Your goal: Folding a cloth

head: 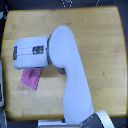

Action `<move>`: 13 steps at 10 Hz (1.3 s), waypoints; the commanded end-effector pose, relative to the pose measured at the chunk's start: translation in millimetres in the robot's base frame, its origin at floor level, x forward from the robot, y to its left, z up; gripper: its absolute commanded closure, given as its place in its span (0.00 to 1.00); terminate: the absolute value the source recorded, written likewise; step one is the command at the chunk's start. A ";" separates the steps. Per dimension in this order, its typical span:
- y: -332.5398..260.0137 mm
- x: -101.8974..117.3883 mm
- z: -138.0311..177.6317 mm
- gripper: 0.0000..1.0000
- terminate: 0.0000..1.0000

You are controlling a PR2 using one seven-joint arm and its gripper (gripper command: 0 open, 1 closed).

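Taking the wide, light-brown wooden tabletop [100, 35] as the landmark, the scene reads from the exterior view's left as follows

Toward the tabletop's left edge, somewhat nearer its lower edge than its upper one, lies the cloth [31, 78], a small, flat, plain pink-magenta piece of fabric. What shows of it is a slanted four-sided patch, much smaller than the tabletop; its upper part is hidden beneath the robot's hardware, so its full outline cannot be made out

Directly above that patch in the picture sits the bulky white, boxy end section of the robot arm [32, 52], reaching over the left part of the tabletop. The gripper itself is not distinguishable in this blurred overhead picture: its fingers are hidden under or merged with the white housing, so I cannot tell whether it is open, closed, or clamped on the fabric

Further right, the smooth white arm link [75, 80] sweeps across the middle of the tabletop down to its lower edge. The right part of the tabletop shows bare wood

As a judgement: the compact visible patch may mean a fold is under way or already made, yet with so much covered that is uncertain; whether the fabric needs another fold and a release cannot be settled from here
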 end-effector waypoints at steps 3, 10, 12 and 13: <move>-1.8 10.4 2.6 0.00 0.00; -11.3 11.2 11.9 0.00 0.00; -16.1 29.5 34.4 0.00 0.00; -21.5 51.5 66.3 0.00 0.00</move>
